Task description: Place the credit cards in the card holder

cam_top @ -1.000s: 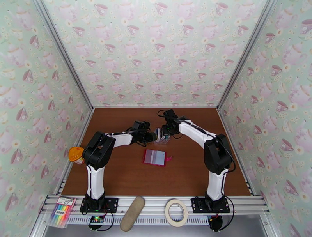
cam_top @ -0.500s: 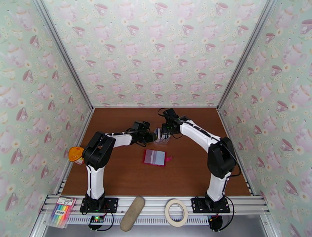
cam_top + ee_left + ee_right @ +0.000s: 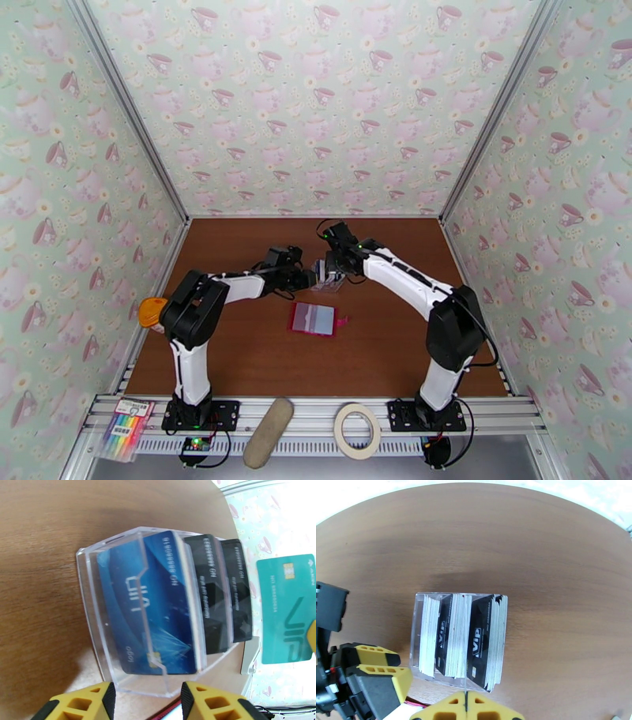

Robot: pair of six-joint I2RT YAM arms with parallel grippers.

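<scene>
A clear stand (image 3: 327, 280) at mid-table holds upright credit cards: a dark blue one (image 3: 148, 606) in front and black ones (image 3: 221, 594) behind. In the right wrist view they show as white-edged stacks (image 3: 458, 638). My left gripper (image 3: 148, 703) has its yellow fingers open just beside the stand and holds nothing. My right gripper (image 3: 466, 711) is shut on a teal credit card (image 3: 288, 608), lifted clear of the stand and seen edge-on between its fingertips. The card holder (image 3: 293, 318), a red wallet, lies open and flat, nearer than the stand.
An orange-lidded pot (image 3: 152, 312) stands by the left wall. On the front rail lie a pack of markers (image 3: 125, 429), a beige pad (image 3: 268, 433) and a roll of tape (image 3: 356, 430). Patterned walls close in three sides.
My right arm's elbow has swung outward to the right while its gripper stayed over the stand. The left arm has sagged slightly. The wallet has not moved.
</scene>
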